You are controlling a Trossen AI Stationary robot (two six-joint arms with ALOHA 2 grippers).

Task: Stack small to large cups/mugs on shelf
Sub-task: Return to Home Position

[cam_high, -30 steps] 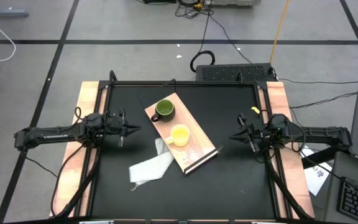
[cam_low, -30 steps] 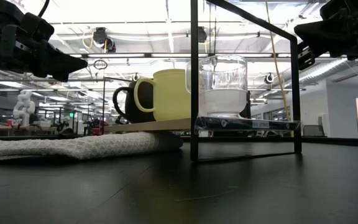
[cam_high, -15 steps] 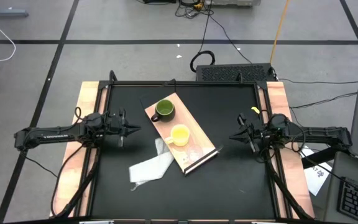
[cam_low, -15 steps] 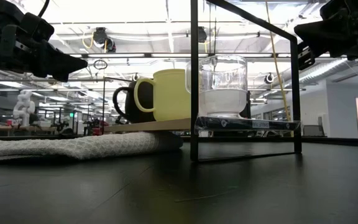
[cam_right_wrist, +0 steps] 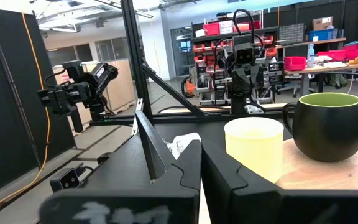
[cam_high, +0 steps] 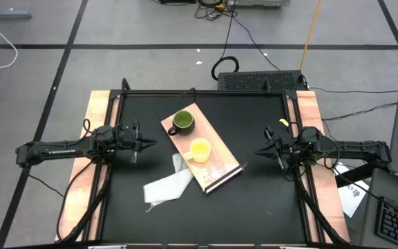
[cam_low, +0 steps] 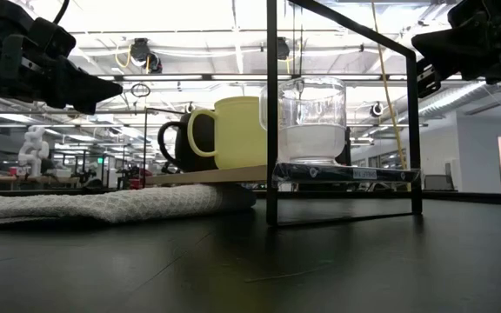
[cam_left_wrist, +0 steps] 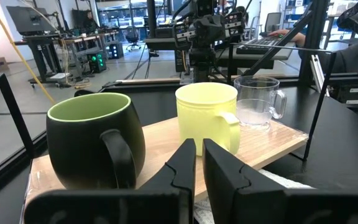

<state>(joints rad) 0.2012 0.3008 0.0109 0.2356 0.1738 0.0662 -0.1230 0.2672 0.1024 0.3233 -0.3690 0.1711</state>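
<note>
No change since a second ago: green mug [cam_high: 183, 122], yellow mug [cam_high: 200, 149], clear cup [cam_high: 218, 168] in row on shelf [cam_high: 215, 142]; left gripper [cam_high: 147, 144], right gripper [cam_high: 260, 153] parked either side of shelf, narrow, empty; looks finished

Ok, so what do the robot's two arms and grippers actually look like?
The left arm and right arm are slim, dark and jointed; the left one carries pale lettering. The left gripper and right gripper each have two black angular fingers with stepped inner edges.
</note>
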